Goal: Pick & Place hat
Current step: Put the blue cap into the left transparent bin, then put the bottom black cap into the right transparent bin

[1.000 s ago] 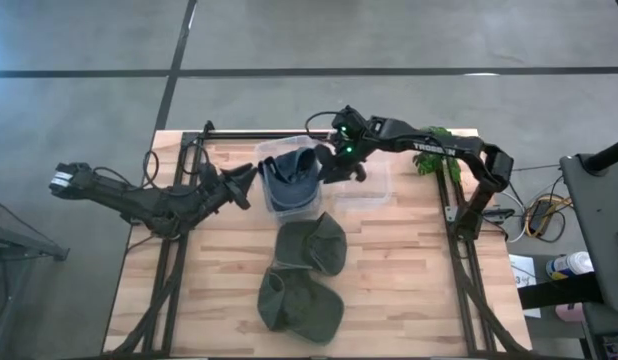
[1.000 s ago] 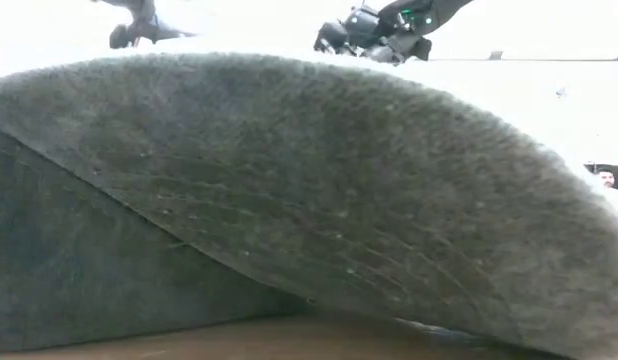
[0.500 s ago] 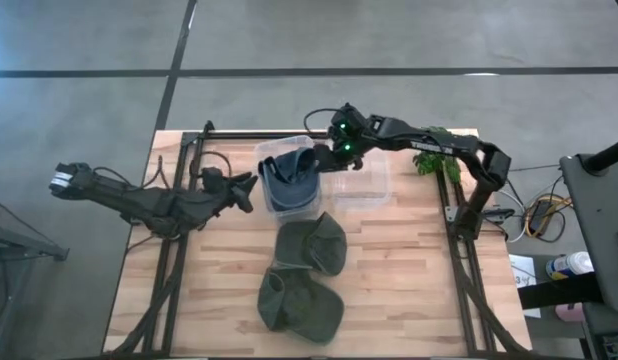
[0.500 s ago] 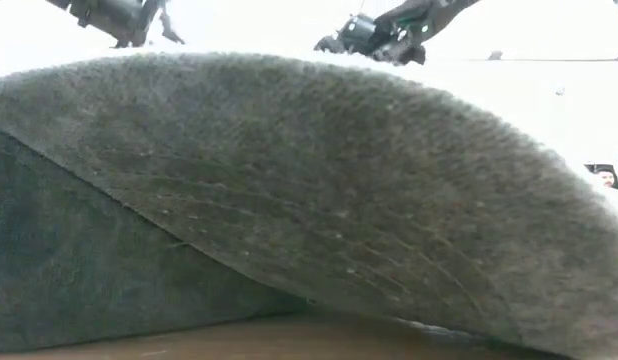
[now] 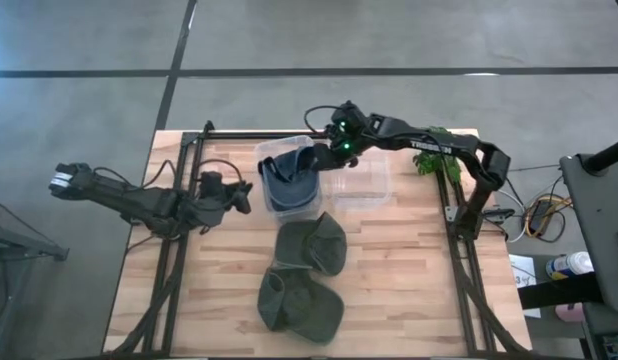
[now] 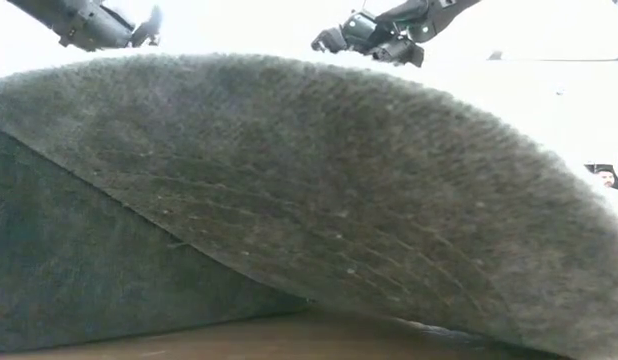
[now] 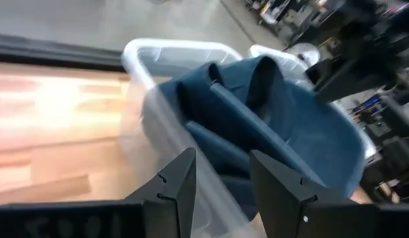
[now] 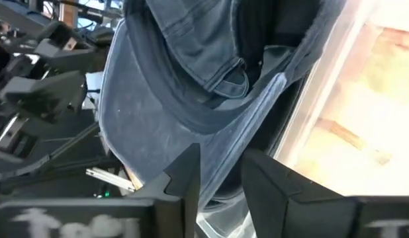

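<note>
We find the blue hat (image 5: 291, 184) lying crumpled in the clear plastic bin (image 5: 273, 151), soft and light, best pinched at its stiffer brim, with the right gripper (image 5: 327, 158) parted above it and the left gripper (image 5: 245, 196) open beside the bin.

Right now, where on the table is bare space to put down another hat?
Bare wood lies right of the two green hats, toward the table edge, and left of them. Crowded: the far middle, with blue hat in its clear bin.
</note>
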### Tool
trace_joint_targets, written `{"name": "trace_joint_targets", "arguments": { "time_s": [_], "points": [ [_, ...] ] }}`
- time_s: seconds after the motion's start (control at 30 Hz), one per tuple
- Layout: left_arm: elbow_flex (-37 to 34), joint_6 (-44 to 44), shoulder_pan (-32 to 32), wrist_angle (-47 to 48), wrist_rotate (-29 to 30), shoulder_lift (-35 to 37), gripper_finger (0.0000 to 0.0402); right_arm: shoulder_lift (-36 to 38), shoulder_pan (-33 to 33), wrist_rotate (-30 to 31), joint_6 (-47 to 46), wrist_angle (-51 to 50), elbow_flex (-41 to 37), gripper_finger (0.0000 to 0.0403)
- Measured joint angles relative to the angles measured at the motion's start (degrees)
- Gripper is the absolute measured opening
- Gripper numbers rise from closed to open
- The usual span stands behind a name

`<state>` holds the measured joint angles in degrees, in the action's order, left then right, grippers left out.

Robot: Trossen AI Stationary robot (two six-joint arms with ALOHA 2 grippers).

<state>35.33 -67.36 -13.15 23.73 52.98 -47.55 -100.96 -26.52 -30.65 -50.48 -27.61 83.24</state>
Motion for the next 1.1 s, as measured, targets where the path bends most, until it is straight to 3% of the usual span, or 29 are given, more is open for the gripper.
{"name": "trace_joint_targets", "arguments": {
  "time_s": [0.23,0.5,0.77,0.87,1.1],
  "points": [
    [-0.02,-6.47,0.03,5.64,-4.35,0.0,0.0133,5.38,0.03,1.92,7.67,-3.35,0.0,0.0141],
    [-0.09,-4.53,-0.02,-0.42,-26.78,-1.06,0.0133,10.07,7.15,6.22,19.88,-23.49,-0.02,0.0143],
    [-0.11,-3.91,-0.02,-10.47,-34.23,-12.04,0.0133,7.17,12.54,12.86,20.18,-22.89,-0.04,0.0128],
    [-0.11,-5.22,-0.02,-13.17,-33.51,-16.13,0.0133,7.08,12.68,12.89,18.72,-22.79,-0.04,0.0124],
    [0.72,-4.0,1.83,-13.92,-25.06,-19.68,0.0133,7.91,13.02,15.84,17.5,-24.64,-0.04,0.0121]
  ]
}}
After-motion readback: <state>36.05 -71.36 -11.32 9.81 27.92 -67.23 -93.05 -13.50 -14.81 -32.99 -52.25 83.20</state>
